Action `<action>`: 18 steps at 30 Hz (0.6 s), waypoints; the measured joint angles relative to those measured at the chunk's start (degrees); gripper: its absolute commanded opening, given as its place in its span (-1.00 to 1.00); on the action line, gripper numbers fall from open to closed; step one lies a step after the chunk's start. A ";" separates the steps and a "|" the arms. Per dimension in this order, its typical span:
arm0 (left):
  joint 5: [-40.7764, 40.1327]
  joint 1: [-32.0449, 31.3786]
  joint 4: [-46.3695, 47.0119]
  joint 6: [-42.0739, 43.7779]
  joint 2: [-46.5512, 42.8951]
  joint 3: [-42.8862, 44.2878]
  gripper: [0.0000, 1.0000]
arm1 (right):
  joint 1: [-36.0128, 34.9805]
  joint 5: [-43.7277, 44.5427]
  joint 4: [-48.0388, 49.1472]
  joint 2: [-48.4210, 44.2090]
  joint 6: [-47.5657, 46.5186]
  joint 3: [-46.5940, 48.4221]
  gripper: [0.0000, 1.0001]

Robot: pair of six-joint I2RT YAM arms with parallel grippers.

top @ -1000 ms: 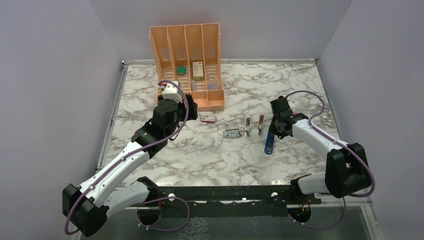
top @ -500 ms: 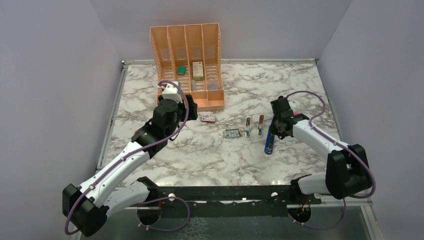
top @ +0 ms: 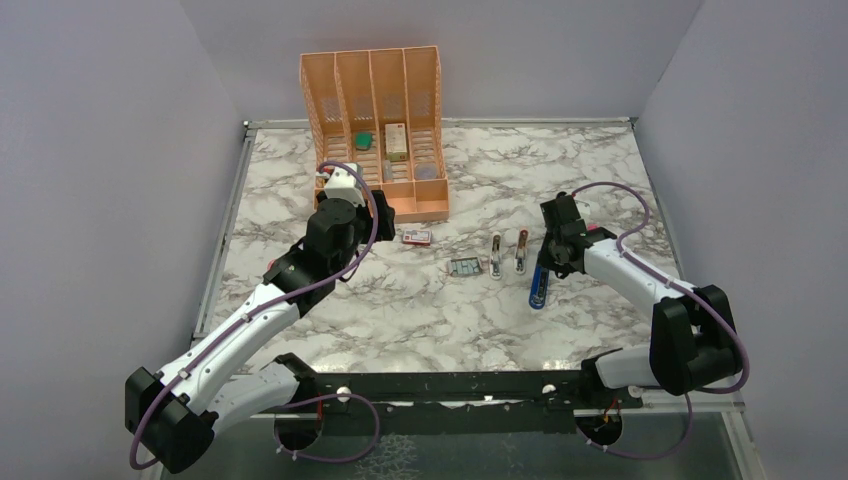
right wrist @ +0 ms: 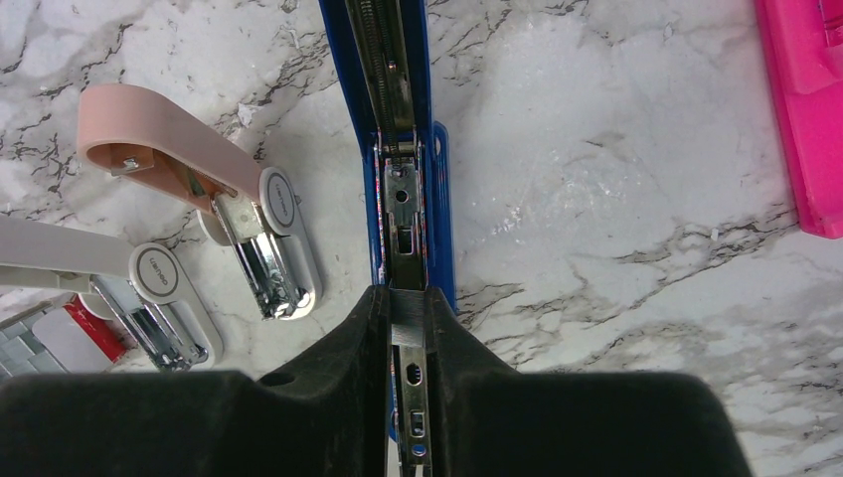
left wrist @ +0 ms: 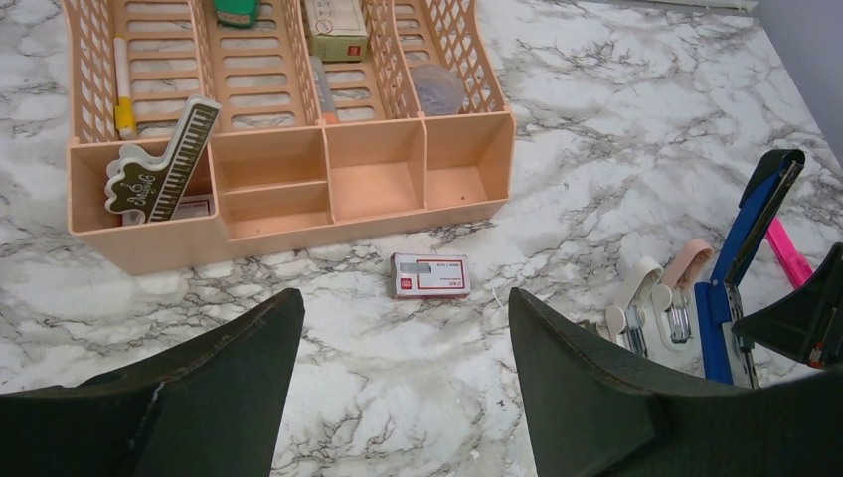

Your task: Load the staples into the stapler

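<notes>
The blue stapler (top: 538, 285) lies open on the marble table, its silver channel (right wrist: 401, 199) facing up. My right gripper (right wrist: 406, 298) is shut on a short grey strip of staples (right wrist: 406, 326), held right over the rear of that channel. In the top view this gripper (top: 551, 264) sits at the stapler's far end. The grey staples tray (top: 465, 268) lies left of the stapler, and its red-and-white sleeve (left wrist: 429, 275) lies apart near the organizer. My left gripper (left wrist: 403, 318) hovers open above bare table just short of the sleeve, holding nothing.
An orange desk organizer (top: 385, 130) with assorted items stands at the back. A small white stapler (right wrist: 159, 298) and a pinkish one (right wrist: 249, 224) lie between tray and blue stapler. A pink plastic object lies right of the stapler.
</notes>
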State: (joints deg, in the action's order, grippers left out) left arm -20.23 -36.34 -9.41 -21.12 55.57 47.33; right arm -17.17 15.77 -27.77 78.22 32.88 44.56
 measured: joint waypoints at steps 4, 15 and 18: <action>0.00 0.00 0.00 0.00 0.00 0.00 0.53 | 0.00 0.00 -0.02 -0.04 0.00 0.00 -0.63; 0.00 0.00 0.00 0.00 0.11 0.00 0.53 | 0.00 -0.37 -0.02 -0.13 -1.46 -0.04 -0.62; 0.00 0.00 0.02 0.00 0.22 0.00 0.53 | 0.00 -1.01 0.02 -0.11 -1.53 -0.17 -0.59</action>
State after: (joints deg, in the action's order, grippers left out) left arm -20.23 -36.34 -9.39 -21.12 55.79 47.33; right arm -17.17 14.76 -27.75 78.11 31.35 44.38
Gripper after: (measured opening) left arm 0.763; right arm 0.193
